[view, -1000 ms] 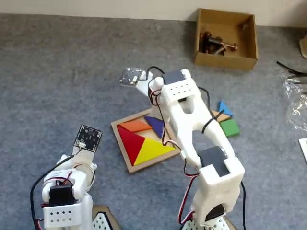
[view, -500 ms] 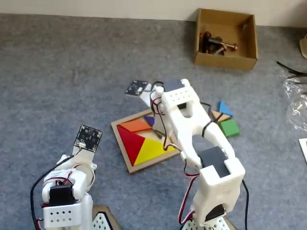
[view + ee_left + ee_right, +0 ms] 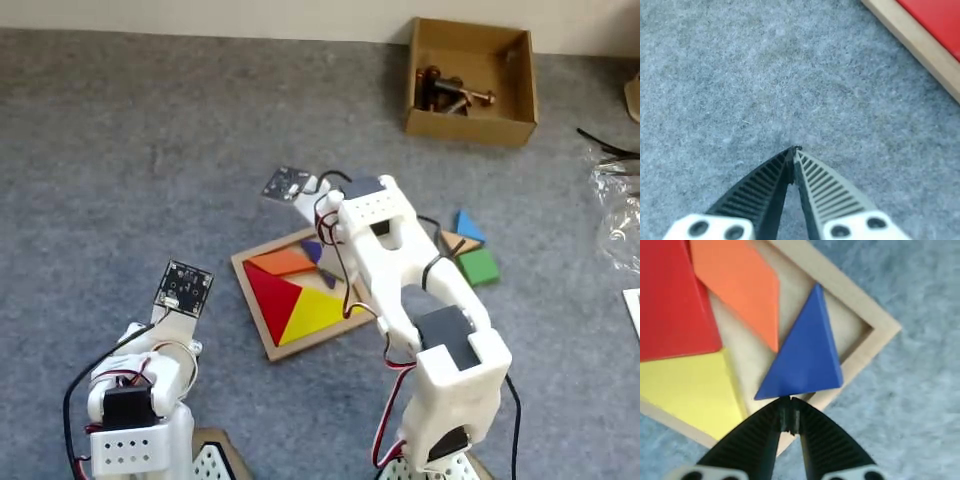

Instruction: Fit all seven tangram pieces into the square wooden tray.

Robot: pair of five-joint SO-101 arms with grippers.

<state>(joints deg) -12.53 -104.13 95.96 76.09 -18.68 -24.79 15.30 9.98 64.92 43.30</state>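
On grey carpet [image 3: 150, 130], mid-table and turned corner-up like a diamond: the tray [image 3: 252, 310]. Inside it, four pieces: red triangle [image 3: 670, 300] and yellow triangle [image 3: 690, 390] side by side and flush, orange parallelogram [image 3: 740, 285] along the red one's other edge, dark-blue triangle [image 3: 805, 355] loose in the remaining corner, with bare wood showing between it and the orange piece and again in the corner itself. One corner of the dark-blue triangle up against the inner rim. Outside the tray, on carpet to the right in the high view, clustered together: light-blue triangle [image 3: 466, 226], tan piece [image 3: 455, 242], green square [image 3: 480, 267]. Stretched over the tray's right half, the right arm. Right gripper [image 3: 790, 407] down low at the tray, fingers closed together, tips touching the dark-blue triangle's short edge, nothing seen clamped between them. Left arm folded back at the near-left of the table. Left gripper [image 3: 794, 152] just above bare carpet, fingers closed tip to tip, holding nothing, close beside the tray's wooden edge with a strip of red behind it. At the far edge, well apart from the tray, a cardboard box [image 3: 465, 128] with metal bits in it.
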